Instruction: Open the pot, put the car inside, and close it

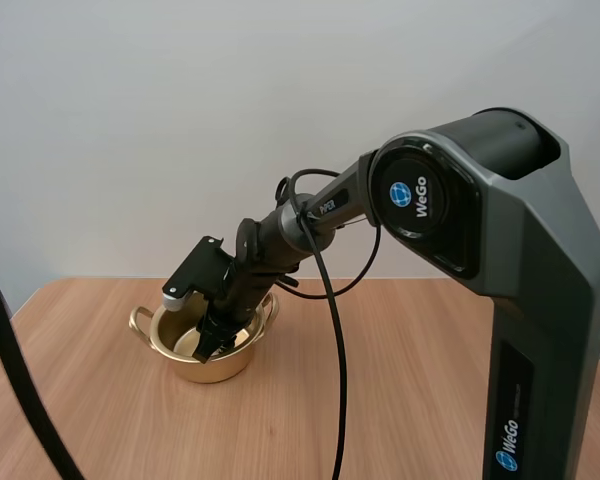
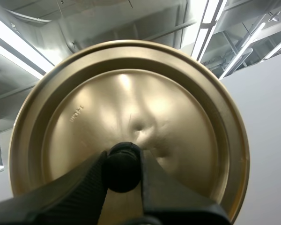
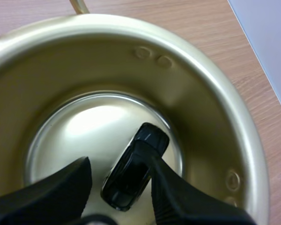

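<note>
A gold pot (image 1: 218, 368) with two loop handles stands open on the wooden table, left of centre. My right arm reaches down into it, and my right gripper (image 1: 212, 342) hangs inside. In the right wrist view a small black toy car (image 3: 130, 177) lies on the bottom of the pot (image 3: 203, 75), between the spread fingers of my right gripper (image 3: 116, 161). One finger lies along the car's side; the other stands apart from it. In the left wrist view my left gripper (image 2: 123, 169) is shut on the black knob of the gold lid (image 2: 131, 93), which it holds up in the air.
The wooden table (image 1: 410, 400) spreads bare around the pot, with a plain white wall behind it. The upper arm link of my right arm (image 1: 540, 330) stands tall at the front right.
</note>
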`<state>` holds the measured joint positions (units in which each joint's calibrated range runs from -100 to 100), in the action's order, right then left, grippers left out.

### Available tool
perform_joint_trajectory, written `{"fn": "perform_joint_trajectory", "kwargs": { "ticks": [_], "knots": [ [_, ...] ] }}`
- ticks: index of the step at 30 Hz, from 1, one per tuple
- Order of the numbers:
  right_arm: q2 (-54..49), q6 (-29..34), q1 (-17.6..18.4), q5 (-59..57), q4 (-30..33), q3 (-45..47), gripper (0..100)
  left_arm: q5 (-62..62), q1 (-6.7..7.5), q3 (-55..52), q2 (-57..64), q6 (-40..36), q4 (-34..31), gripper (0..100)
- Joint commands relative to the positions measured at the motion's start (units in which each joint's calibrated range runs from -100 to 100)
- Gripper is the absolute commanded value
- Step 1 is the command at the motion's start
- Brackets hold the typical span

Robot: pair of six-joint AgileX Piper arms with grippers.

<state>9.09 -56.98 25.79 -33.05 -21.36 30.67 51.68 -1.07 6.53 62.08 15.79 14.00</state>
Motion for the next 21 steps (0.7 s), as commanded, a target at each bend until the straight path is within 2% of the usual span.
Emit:
{"fn": "perform_joint_trajectory", "kwargs": {
  "ticks": [1, 7, 9, 12, 15, 21],
  "knots": [
    [-0.2, 0.6, 0.0, 0.0, 0.0, 0.0, 69, 0.1, -0.02, 0.0, 0.0, 0.0, 0.0, 0],
    [-6.6, 0.9, 0.0, 1.9, 0.0, 0.0, 64, 0.1, -0.02, 0.0, 0.0, 0.0, 0.0, 0],
    [-10.2, 1.1, 0.0, 2.0, -0.1, 0.0, 47, 0.1, -0.02, 0.0, 0.0, 0.0, 0.0, 0],
    [-15.9, 3.3, -0.5, 1.5, 0.1, 0.0, 2, 0.1, -0.02, 0.0, 0.0, 0.0, -0.1, 0],
    [-21.5, 5.4, -2.7, 0.2, 0.7, 0.0, 0, 2.1, -0.02, 0.0, 0.0, 0.0, -0.6, 0],
    [-30.5, 10.1, -10.0, -3.2, 0.7, 0.0, 0, 9.9, -0.02, -4.3, -0.6, -0.3, -1.6, 0]
  ]
}}
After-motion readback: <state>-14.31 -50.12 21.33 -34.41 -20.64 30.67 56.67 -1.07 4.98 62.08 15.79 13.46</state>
